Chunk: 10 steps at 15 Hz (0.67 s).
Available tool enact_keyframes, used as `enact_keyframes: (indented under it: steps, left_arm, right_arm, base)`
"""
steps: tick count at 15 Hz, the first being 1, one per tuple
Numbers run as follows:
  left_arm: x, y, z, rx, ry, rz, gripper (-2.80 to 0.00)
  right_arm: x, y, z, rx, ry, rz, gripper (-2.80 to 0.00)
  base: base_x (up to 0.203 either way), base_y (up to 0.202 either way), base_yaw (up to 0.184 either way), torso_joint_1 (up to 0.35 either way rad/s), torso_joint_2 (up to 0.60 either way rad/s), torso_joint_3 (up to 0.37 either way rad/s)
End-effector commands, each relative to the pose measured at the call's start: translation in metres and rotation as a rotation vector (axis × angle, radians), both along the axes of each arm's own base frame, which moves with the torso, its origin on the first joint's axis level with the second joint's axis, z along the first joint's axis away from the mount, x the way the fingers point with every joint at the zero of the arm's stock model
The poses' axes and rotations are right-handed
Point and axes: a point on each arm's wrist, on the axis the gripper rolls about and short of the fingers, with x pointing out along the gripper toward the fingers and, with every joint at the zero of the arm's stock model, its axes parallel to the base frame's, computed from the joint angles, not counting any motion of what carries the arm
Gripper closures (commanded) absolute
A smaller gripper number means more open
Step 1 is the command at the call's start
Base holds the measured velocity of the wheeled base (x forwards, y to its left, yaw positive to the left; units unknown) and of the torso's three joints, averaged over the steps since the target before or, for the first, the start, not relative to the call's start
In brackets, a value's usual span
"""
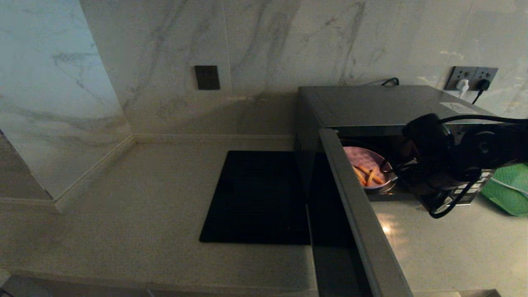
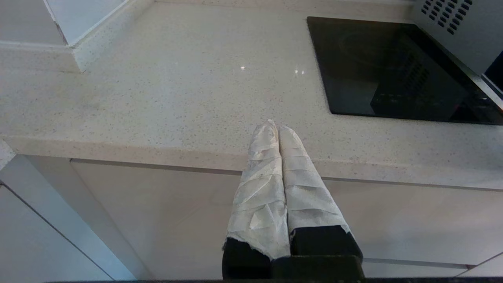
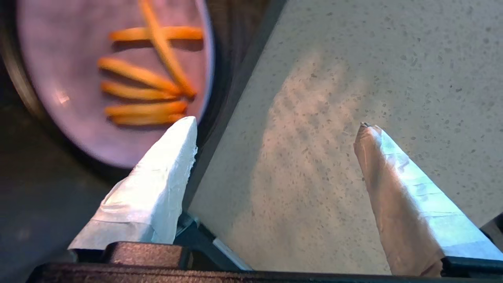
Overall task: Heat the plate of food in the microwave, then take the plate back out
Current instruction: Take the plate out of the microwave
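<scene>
The silver-grey microwave [image 1: 383, 105] stands on the counter at the right with its door [image 1: 359, 214] swung open toward me. The pale lilac-pink plate of food [image 1: 367, 167] with orange fries sits inside the cavity, and the right wrist view shows the plate [image 3: 78, 118] too. My right gripper [image 3: 275, 125] hovers open at the cavity's front edge, one taped finger [image 3: 173, 157] over the plate's near rim, the other finger over the counter; nothing is between them. In the head view the right arm [image 1: 437, 165] covers the button panel. My left gripper [image 2: 277, 127] is shut, parked at the counter's front edge.
A flat black square slab [image 1: 255, 198] lies on the counter left of the microwave. A green tray [image 1: 509, 189] sits at the far right behind the arm. Marble walls close the back and left; wall sockets [image 1: 472, 78] are above the microwave.
</scene>
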Motion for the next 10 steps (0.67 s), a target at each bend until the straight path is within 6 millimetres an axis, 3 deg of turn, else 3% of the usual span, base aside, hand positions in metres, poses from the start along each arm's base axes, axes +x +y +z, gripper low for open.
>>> enact_keyframes:
  steps: [1, 4, 10]
  left_arm:
    - [0.0, 0.0, 0.0, -0.001, 0.0, 0.001, 0.0]
    - [0.0, 0.0, 0.0, -0.001, 0.0, 0.001, 0.0]
    - [0.0, 0.0, 0.0, -0.001, 0.0, 0.001, 0.0]
  right_arm:
    - [0.011, 0.001, -0.012, 0.0, 0.027, -0.013, -2.8]
    - [0.021, 0.001, -0.024, -0.004, 0.05, -0.018, -2.8]
    - [0.037, 0.004, -0.018, 0.001, 0.005, -0.011, -2.8]
  base:
    - [0.0, 0.0, 0.0, 0.0, 0.0, 0.0]
    - [0.0, 0.0, 0.0, 0.0, 0.0, 0.0]
    - [0.0, 0.0, 0.0, 0.0, 0.0, 0.0]
